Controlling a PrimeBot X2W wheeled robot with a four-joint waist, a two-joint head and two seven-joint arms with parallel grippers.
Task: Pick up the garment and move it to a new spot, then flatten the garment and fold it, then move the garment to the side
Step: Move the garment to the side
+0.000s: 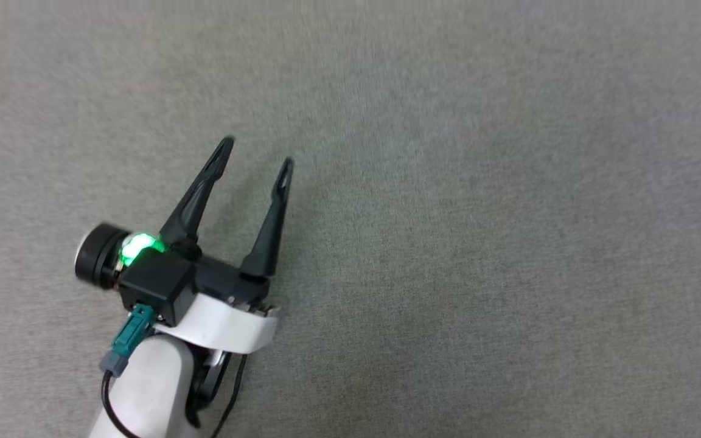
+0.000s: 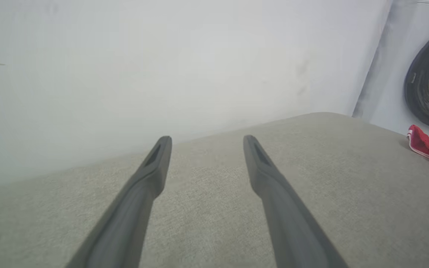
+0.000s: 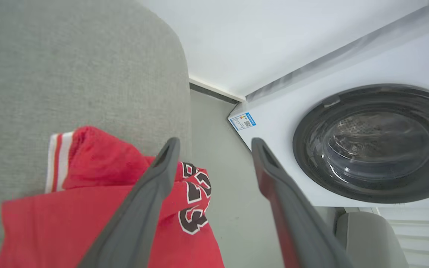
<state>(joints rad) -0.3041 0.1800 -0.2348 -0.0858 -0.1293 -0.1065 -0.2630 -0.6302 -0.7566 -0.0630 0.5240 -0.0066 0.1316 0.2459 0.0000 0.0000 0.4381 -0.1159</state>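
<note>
This looks like a laundry spot in a home. A white washing machine [image 3: 281, 111] with a big round dark door [image 3: 371, 145] stands by a plain white wall [image 2: 162, 74]. Next to it is a big soft grey cushion [image 2: 348, 178], like on a sofa. A red shirt [image 3: 69, 219] lies at its edge.

Cut-offs & unreadables
Garment [image 3: 88, 219]: btm edge crops it in rt wrist view, and one finger [image 3: 143, 212] of rt hand [image 3: 216, 143] covers part of its lettering; rt edge crops it in lt wrist view. Washer label [image 3: 242, 121] too small to read. Lt forearm [image 1: 143, 389] cropped at btm, head view.
</note>
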